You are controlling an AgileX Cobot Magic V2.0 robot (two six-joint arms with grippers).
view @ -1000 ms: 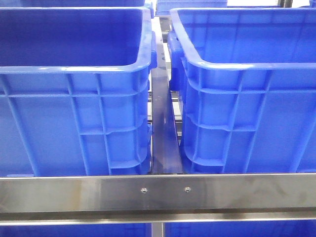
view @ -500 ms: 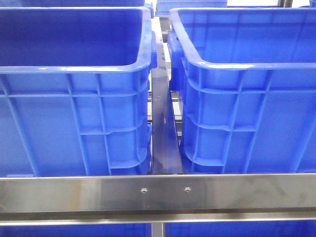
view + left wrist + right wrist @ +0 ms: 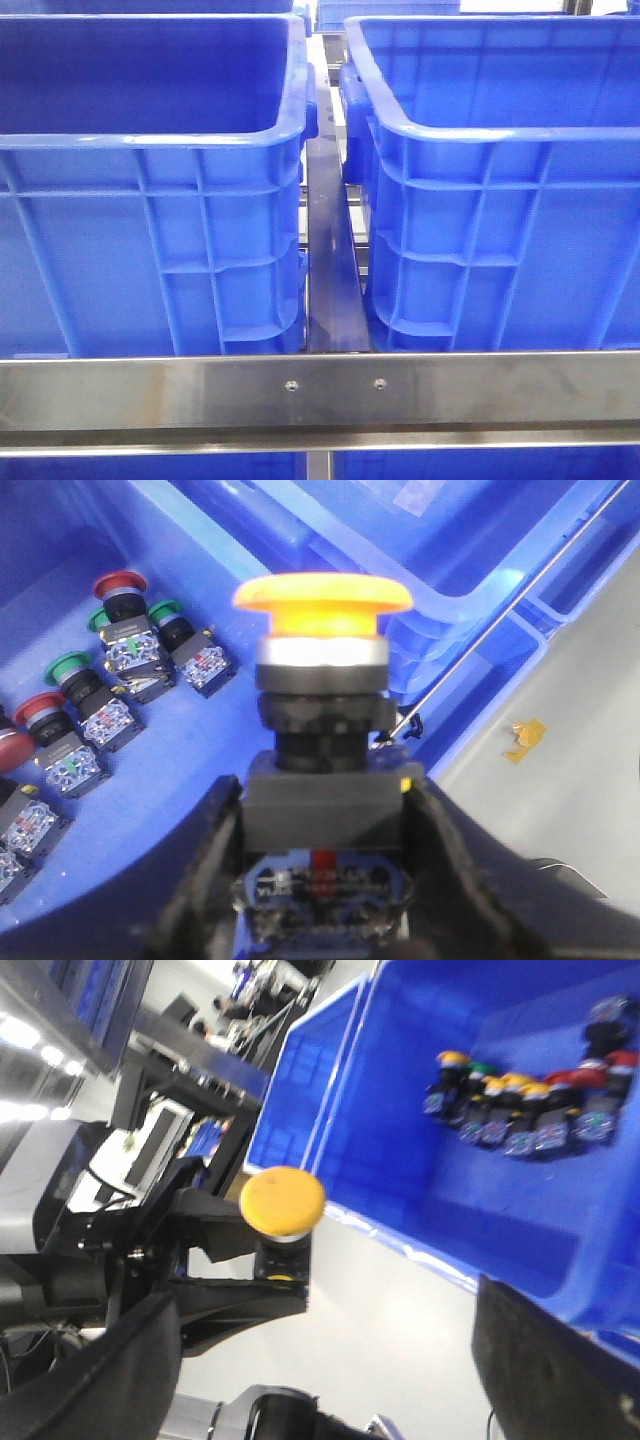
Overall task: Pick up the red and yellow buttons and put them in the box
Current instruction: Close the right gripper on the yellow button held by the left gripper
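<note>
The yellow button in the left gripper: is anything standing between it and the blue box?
Nothing visible does. The left gripper holds the yellow button by its dark body, above the blue box with other buttons inside. Only air shows between them.

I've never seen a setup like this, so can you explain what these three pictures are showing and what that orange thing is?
It is a two-armed robot sorting push-buttons. The front picture looks ahead at two blue crates behind a steel rail; no arm shows there. The other two pictures come from cameras on the wrists. The left gripper is shut on a yellow-capped button, above a crate holding red and green buttons. The right camera sees that same held button from farther off, with the right gripper's fingers spread and empty.
</note>
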